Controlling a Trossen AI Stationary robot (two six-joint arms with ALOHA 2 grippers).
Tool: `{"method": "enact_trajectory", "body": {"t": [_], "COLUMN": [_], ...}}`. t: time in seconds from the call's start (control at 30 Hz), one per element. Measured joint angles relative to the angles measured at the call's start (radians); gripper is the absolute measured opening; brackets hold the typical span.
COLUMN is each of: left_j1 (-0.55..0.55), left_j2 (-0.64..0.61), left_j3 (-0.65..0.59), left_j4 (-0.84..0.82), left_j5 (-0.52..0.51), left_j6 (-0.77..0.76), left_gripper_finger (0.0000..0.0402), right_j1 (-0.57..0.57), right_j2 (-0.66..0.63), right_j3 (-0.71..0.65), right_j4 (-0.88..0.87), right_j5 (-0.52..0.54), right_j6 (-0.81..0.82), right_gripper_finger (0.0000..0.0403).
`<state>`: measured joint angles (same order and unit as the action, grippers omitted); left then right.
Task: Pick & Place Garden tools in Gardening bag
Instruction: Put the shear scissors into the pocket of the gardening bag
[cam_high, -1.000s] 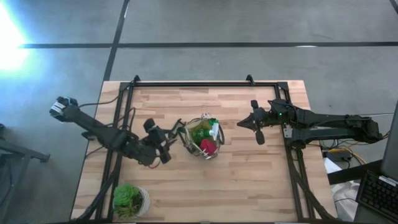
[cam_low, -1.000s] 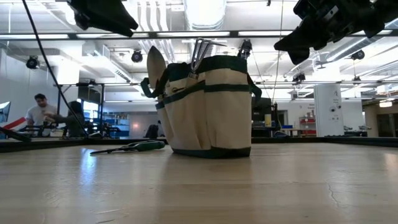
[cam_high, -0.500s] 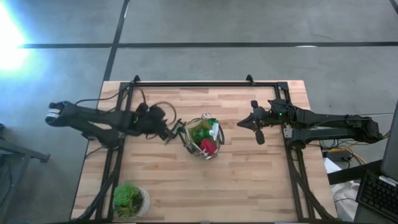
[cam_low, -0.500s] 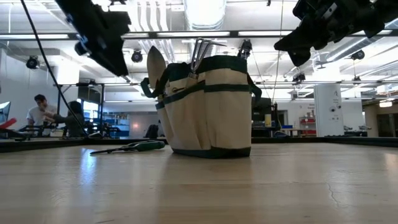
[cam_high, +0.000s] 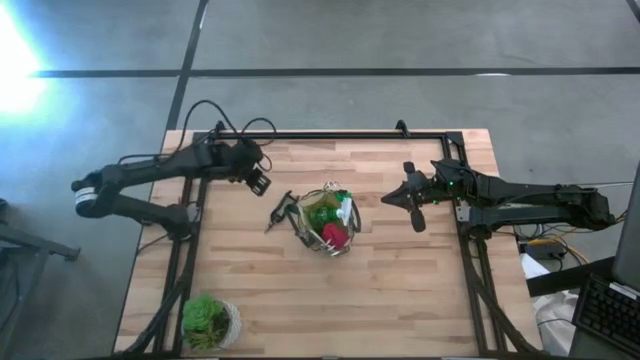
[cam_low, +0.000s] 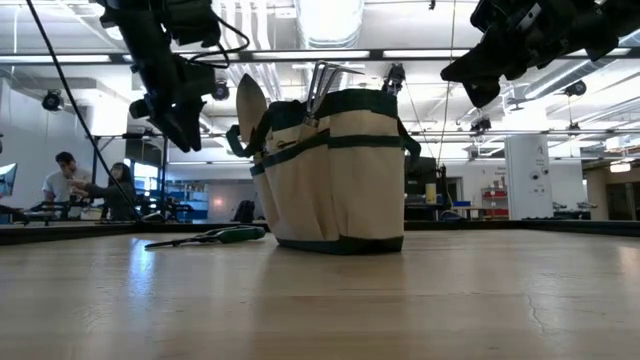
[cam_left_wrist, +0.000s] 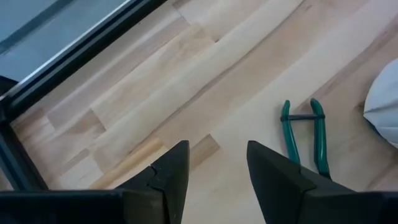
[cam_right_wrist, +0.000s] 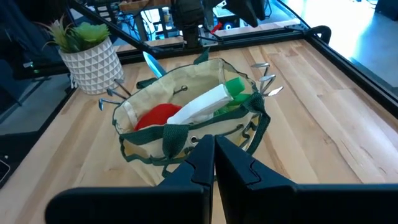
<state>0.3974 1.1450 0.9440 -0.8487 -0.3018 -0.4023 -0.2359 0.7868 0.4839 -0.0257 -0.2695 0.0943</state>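
The gardening bag (cam_high: 325, 221) (cam_low: 335, 170) (cam_right_wrist: 186, 118) stands upright at mid-table. A round red object lies in it, and a white-and-green spray bottle (cam_right_wrist: 208, 99) and several metal tool heads stick out of it. A green-handled tool (cam_high: 280, 211) (cam_left_wrist: 305, 134) (cam_low: 205, 237) lies flat on the table just left of the bag. My left gripper (cam_high: 258, 182) (cam_left_wrist: 214, 152) hovers open and empty above the bare wood, beyond the green-handled tool toward the far left. My right gripper (cam_high: 416, 216) (cam_right_wrist: 214, 155) hangs shut and empty in the air to the right of the bag.
A leafy plant in a pale pot (cam_high: 208, 320) (cam_right_wrist: 90, 46) stands at the near left corner. A black frame rail (cam_high: 330, 135) runs along the table's far edge and sides. Bare wood lies near and to the right of the bag. People sit far behind the table (cam_low: 65, 180).
My left arm has swung from beside the bag's near left side toward the table's far edge, passing over the green-handled tool, and its gripper has turned as it went. The tool and the bag lie where they were.
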Motion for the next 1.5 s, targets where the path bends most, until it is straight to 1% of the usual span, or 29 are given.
{"method": "enact_trajectory", "body": {"t": [0.23, 0.37, 0.47, 0.7, 0.77, 0.93, 1.07, 1.23, 1.4, 1.5], "left_j1": [0.046, 0.050, 0.051, 0.050, 0.051, 0.050, 0.051, 0.051, 0.046, 0.038], "left_j2": [0.000, 0.021, 0.065, 0.211, 0.243, 0.307, 0.349, 0.376, 0.382, 0.384], "left_j3": [0.000, 0.000, 0.000, 0.000, 0.000, 0.000, 0.000, 0.000, 0.000, 0.000], "left_j4": [0.019, 0.020, 0.021, 0.040, 0.068, 0.188, 0.256, 0.268, 0.265, 0.265], "left_j5": [0.057, 0.059, 0.069, 0.091, 0.115, 0.217, 0.227, 0.247, 0.309, 0.311], "left_j6": [0.033, 0.034, 0.039, 0.066, 0.066, 0.084, 0.088, 0.088, 0.080, 0.079], "left_gripper_finger": [0.0163, 0.0163, 0.0163, 0.0163, 0.0163, 0.0163, 0.0163, 0.0163, 0.0163, 0.0163], "right_j1": [-0.001, -0.001, -0.001, -0.001, -0.001, -0.001, -0.001, -0.001, -0.001, -0.001], "right_j2": [0.000, 0.000, 0.000, 0.000, 0.000, 0.000, 0.000, 0.000, 0.000, 0.000], "right_j3": [0.000, 0.000, 0.000, 0.000, 0.000, 0.000, 0.000, 0.000, 0.000, 0.000], "right_j4": [0.000, 0.000, 0.000, 0.000, 0.000, 0.000, -0.003, -0.026, -0.029, -0.029], "right_j5": [0.000, 0.000, 0.000, 0.000, 0.000, 0.000, 0.000, 0.000, 0.000, 0.000], "right_j6": [-0.024, -0.027, -0.027, -0.027, -0.027, -0.027, -0.027, -0.026, -0.026, -0.023], "right_gripper_finger": [0.0008, 0.0008, 0.0008, 0.0008, 0.0008, 0.0008, 0.0008, 0.0008, 0.0008, 0.0008]}}
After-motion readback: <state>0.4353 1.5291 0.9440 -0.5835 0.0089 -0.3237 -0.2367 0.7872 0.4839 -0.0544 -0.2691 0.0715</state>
